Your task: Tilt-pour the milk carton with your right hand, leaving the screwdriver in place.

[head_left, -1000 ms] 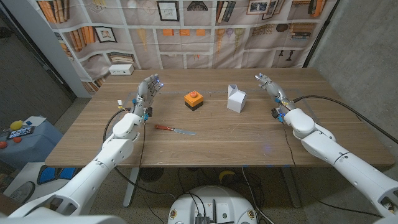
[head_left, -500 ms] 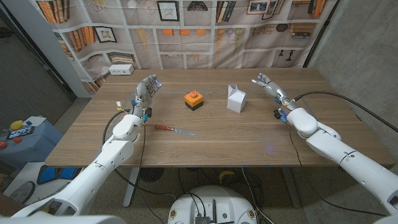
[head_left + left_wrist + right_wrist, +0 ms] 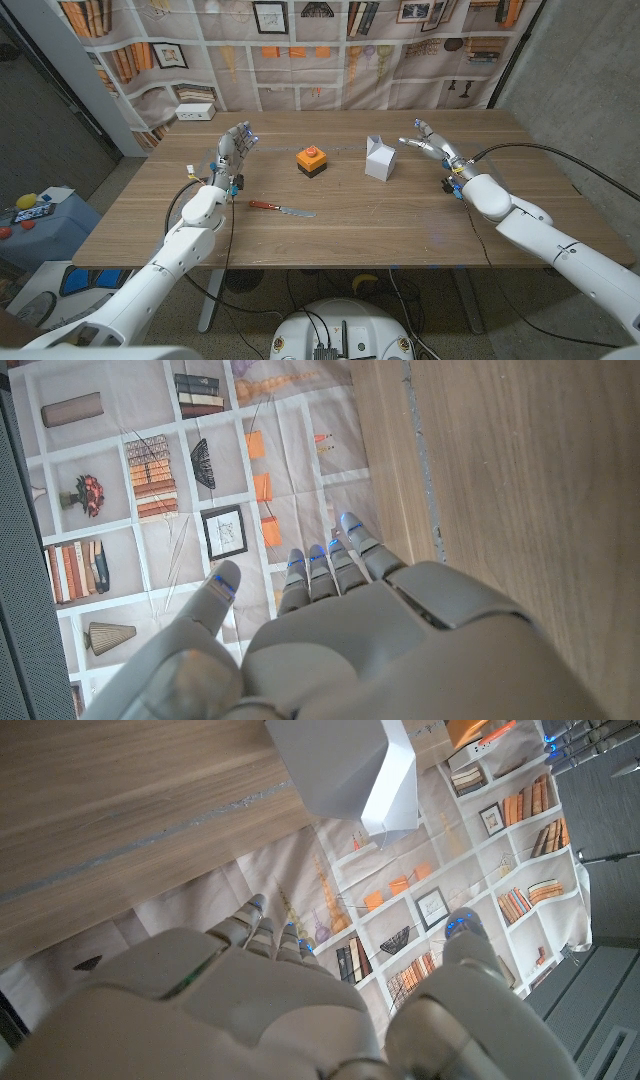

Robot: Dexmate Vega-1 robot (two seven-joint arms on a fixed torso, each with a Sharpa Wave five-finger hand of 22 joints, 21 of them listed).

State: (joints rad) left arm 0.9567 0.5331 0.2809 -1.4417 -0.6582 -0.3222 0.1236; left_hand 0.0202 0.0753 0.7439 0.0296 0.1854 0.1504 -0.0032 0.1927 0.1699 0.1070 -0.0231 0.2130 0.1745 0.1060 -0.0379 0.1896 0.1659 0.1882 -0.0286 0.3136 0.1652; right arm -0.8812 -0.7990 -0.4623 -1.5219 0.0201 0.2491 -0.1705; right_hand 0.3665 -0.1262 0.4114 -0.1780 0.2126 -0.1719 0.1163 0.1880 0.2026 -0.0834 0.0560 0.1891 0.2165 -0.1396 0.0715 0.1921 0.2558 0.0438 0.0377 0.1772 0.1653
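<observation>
Standing unlabelled: milk carton (image 3: 379, 159), R hand (image 3: 428, 141) near

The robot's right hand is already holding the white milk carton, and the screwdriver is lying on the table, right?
Not quite. In the head view the right hand is open and apart from the milk carton, which stands untouched on the table. The screwdriver does lie on the table.

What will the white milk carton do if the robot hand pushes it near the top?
The milk carton stands upright and looks tall for its base, so a high push would probably tip it. Its smooth, flat sides may be a bit slippery. It looks like thin card, so a hard squeeze from the right hand might dent it.
</observation>
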